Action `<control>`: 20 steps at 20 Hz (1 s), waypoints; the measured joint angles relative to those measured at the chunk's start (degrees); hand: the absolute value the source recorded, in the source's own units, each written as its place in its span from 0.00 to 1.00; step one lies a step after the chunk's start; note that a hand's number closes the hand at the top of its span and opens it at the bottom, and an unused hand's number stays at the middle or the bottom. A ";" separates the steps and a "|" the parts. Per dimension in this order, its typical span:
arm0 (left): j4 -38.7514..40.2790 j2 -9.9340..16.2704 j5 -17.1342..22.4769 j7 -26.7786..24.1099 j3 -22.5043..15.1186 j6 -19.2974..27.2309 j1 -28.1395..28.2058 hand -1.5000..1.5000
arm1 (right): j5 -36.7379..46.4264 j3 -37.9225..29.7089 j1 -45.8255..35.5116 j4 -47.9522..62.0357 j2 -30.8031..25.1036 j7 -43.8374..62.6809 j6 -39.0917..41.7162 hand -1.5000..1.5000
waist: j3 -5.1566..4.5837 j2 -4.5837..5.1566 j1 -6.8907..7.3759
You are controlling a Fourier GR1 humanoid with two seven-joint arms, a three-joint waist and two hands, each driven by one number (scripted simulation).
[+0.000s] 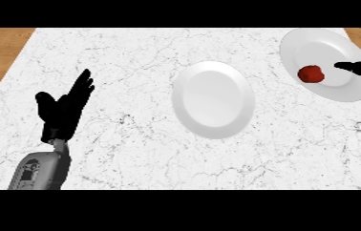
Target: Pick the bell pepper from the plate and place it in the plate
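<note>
A red bell pepper (pixel 311 74) lies on a white plate (pixel 310 46) at the far right of the marble counter. A second white plate (pixel 212 99) with nothing on it sits near the counter's middle. Only the black fingertips of my right hand (pixel 348 67) show at the right edge, just right of the pepper and apart from it. My left hand (pixel 65 108) rests open at the left, fingers straight and pointing up, far from both plates.
The white marble counter (pixel 134 63) spans the view. Brown wood shows beyond it at the upper left corner (pixel 13 46) and a sliver at the upper right.
</note>
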 measured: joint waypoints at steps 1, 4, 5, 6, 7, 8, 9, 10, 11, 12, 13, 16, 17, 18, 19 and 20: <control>-0.05 0.12 0.22 0.07 0.11 -0.28 0.03 0.50 | -1.09 -0.90 -0.96 0.58 -0.14 1.13 1.38 0.00 | -0.03 -0.07 -0.03; -0.30 0.09 0.06 -0.66 0.21 -0.21 0.90 0.50 | -3.97 -3.20 -1.74 3.01 -1.85 4.42 7.54 0.00 | -0.07 -0.19 -0.23; -0.81 -0.28 -0.32 -0.27 -0.14 0.31 0.90 0.50 | -4.85 -3.86 -1.98 3.80 -2.13 5.53 9.51 0.00 | -0.06 -0.22 -0.27; -0.60 -0.14 -0.09 0.04 0.09 0.16 0.54 0.50 | -5.49 -4.27 -2.13 4.51 -2.41 6.42 11.66 0.00 | -0.06 -0.20 -0.30; -0.56 0.23 -0.02 0.89 0.33 0.11 -0.32 0.50 | -6.19 -4.77 -1.75 5.13 -2.89 6.74 13.74 0.00 | -0.06 -0.17 -0.38; -1.04 0.15 -0.03 1.10 0.14 0.06 -0.11 0.50 | -6.69 -5.12 -1.97 5.68 -3.55 7.71 15.58 0.00 | -0.03 -0.13 -0.21; -1.22 -0.17 -0.23 0.81 -0.22 0.07 0.35 0.50 | -7.14 -5.43 -1.84 6.06 -4.41 8.17 17.41 0.00 | -0.02 -0.07 -0.08; -1.61 -0.22 -0.20 1.36 -0.28 0.10 0.19 0.50 | -7.60 -5.78 -1.26 6.34 -5.06 8.01 18.87 0.00 | -0.02 -0.01 0.03; -1.60 -0.07 -0.11 1.74 -0.11 0.03 -0.25 0.50 | -7.86 -5.91 -1.02 6.28 -5.25 7.88 19.61 0.00 | 0.00 0.03 0.08; -1.66 -0.13 -0.05 1.65 -0.04 0.02 -0.14 0.50 | -8.13 -5.98 -0.49 6.15 -5.62 7.53 20.75 0.00 | -0.01 0.03 0.08; -1.71 -0.28 -0.03 1.53 -0.13 -0.05 0.12 0.50 | -8.42 -6.21 -0.31 6.11 -5.90 7.22 21.18 0.00 | 0.02 0.11 0.25; -1.88 -0.68 -0.39 1.17 -0.49 0.06 0.46 0.50 | -8.85 -6.46 1.25 5.84 -6.45 5.53 22.02 0.00 | 0.03 0.22 0.43; -1.44 -0.71 -0.53 0.91 -0.47 0.11 0.13 0.50 | -8.98 -6.59 2.10 5.89 -6.89 4.94 22.31 0.00 | 0.05 0.32 0.46; -1.78 -0.89 -0.68 1.30 -0.67 0.29 0.00 0.50 | -8.99 -6.58 2.60 5.84 -7.26 4.74 22.38 0.00 | 0.07 0.35 0.54; -1.36 -0.87 -0.63 0.97 -0.58 0.13 -0.01 0.50 | -8.99 -6.54 3.50 5.72 -7.43 4.22 22.33 0.00 | 0.06 0.34 0.48; -1.09 -0.73 -0.54 0.76 -0.43 -0.10 -0.09 0.50 | -9.07 -6.61 4.01 5.74 -7.92 4.07 22.52 0.00 | 0.09 0.41 0.56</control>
